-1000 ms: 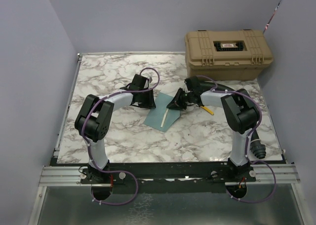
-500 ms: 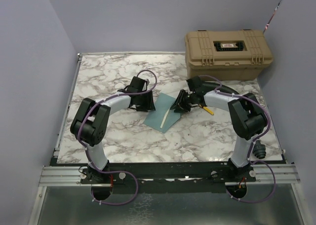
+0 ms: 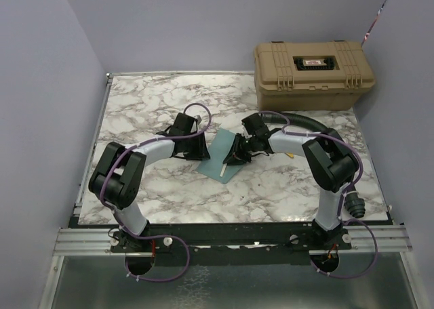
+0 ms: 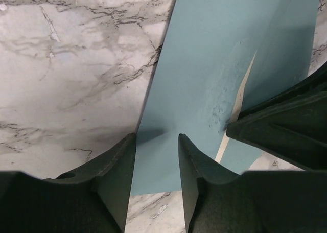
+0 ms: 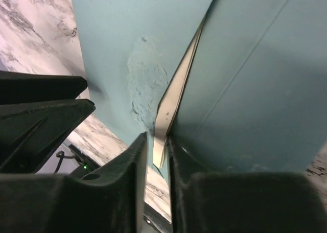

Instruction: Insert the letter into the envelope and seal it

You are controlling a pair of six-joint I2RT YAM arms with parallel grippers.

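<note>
The marbled surface point(image 3: 149, 106) carries a tan case point(image 3: 313, 65) at its far right corner. The envelope point(image 3: 215, 161) lies flat at the middle, between the two arms. The left claw point(image 4: 156, 138) stands open, low over the envelope's left edge, which runs between its fingers. A cream sliver of the letter point(image 5: 171, 97) shows at the envelope's slit and runs into the narrow gap of the right claw point(image 5: 157, 138). I cannot tell whether that claw pinches it.
</note>
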